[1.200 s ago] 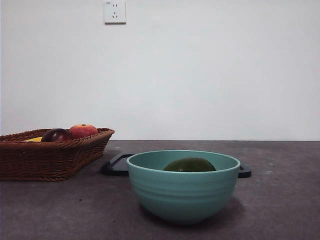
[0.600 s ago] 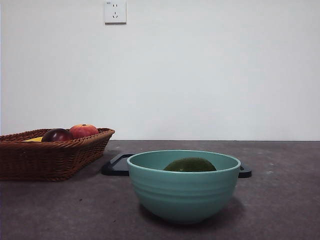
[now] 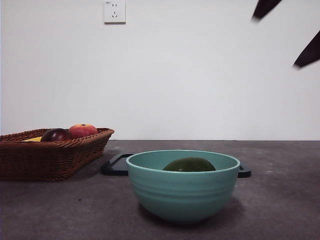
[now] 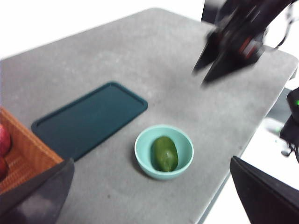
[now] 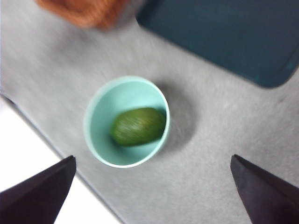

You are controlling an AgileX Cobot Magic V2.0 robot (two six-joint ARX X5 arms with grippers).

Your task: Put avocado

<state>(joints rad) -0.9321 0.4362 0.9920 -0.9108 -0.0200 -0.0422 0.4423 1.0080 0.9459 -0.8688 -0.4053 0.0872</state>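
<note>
Here the avocado (image 3: 189,164) lies on its side inside the teal bowl (image 3: 183,192), which stands on the grey table (image 3: 280,200) near its front edge. The right gripper (image 5: 152,196) hangs high above the bowl with its jaws spread wide and nothing between them, the fruit well below it; in the front view it shows only as two black tips at the top right corner. The left gripper (image 4: 149,196) is also wide open and empty, well apart from the bowl and looking down on it from the basket's side. No writing can be read anywhere. Behind the bowl lies a dark flat tray (image 4: 91,116), and beside that a wicker basket (image 3: 50,155) with a maroon fruit (image 3: 56,135) and a red-orange fruit (image 3: 83,130). A wall socket (image 3: 115,11) sits high on the white wall
</note>
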